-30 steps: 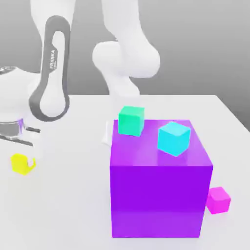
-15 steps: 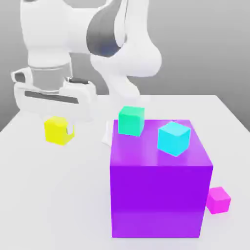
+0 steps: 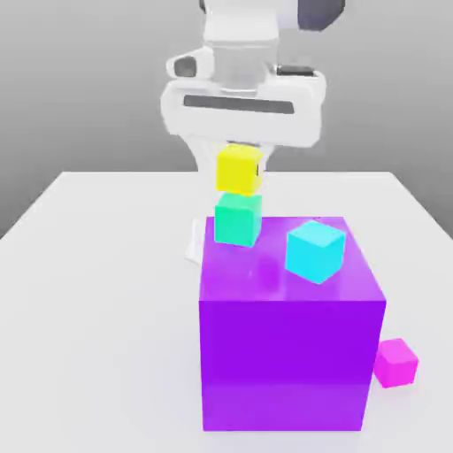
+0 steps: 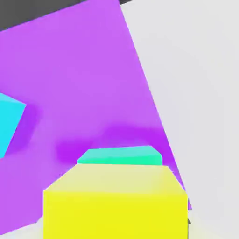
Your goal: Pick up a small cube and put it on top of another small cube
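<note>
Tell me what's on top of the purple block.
The green cube, with the yellow cube above it, and the cyan cube. Surface beneath them is mostly bare.

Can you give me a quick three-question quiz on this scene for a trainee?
1. True or false: the small magenta cube sits on top of the big purple cube.
2. Which cube is directly under the yellow cube: A cyan, B green, C magenta?
3. Fill in the blank: besides the green cube, the ____ cube rests on the purple one.

Key: 1 false; 2 B; 3 cyan.
</note>
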Motion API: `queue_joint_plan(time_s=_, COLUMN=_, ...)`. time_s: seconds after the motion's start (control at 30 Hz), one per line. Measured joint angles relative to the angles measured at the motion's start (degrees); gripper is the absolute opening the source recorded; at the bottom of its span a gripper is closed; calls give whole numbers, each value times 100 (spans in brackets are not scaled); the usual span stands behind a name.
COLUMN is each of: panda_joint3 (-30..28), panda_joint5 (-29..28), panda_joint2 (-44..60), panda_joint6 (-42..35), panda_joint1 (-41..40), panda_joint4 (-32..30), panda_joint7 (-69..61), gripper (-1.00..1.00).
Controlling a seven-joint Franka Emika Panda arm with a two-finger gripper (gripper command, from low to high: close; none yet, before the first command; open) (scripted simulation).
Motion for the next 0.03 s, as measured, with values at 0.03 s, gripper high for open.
queue_joint_plan(time_s=0.03, panda_joint3=0, panda_joint5=0, panda_joint2=0, panda_joint6=0, panda_joint1=0, panda_joint4=0, panda_joint7=0, gripper=100)
